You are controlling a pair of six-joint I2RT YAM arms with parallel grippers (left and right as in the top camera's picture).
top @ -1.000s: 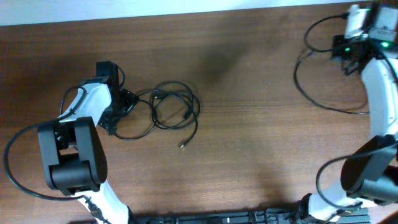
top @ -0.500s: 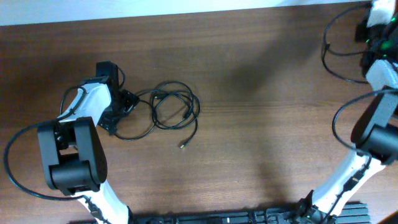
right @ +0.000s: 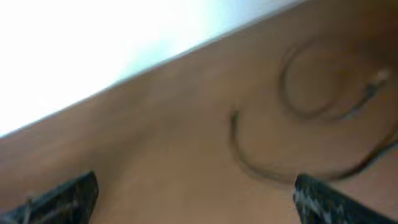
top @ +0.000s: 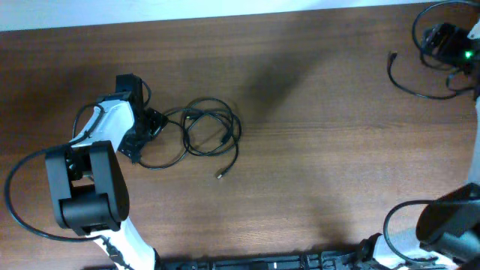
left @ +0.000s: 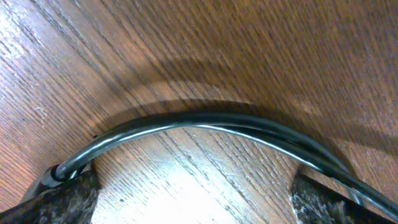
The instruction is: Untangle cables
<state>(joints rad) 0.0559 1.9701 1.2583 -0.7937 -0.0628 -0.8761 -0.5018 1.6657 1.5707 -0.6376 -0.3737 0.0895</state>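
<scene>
A tangle of thin black cables (top: 204, 129) lies in loose loops left of the table's middle, one small plug end (top: 220, 175) trailing toward the front. My left gripper (top: 150, 124) stands open at the tangle's left end. In the left wrist view a cable strand (left: 205, 121) arcs across the wood just ahead of both fingertips (left: 65, 196), with bare table inside the left gripper (left: 193, 190). Another black cable (top: 411, 81) lies on its own at the far right. My right gripper (top: 433, 37) hovers open above it. The blurred right wrist view shows that cable (right: 261, 169) beyond the empty right gripper (right: 196, 190).
The table's far edge meets a white wall (top: 225, 9) at the back, also bright in the right wrist view (right: 93, 43). The left arm's base (top: 86, 187) stands at the front left. The right arm's thicker wires (top: 450, 19) loop round its wrist in the far right corner.
The right gripper has opened and let go of its cable, which now lies at the far right. The right arm swung toward the far right corner. The left arm and the tangle stayed still.
</scene>
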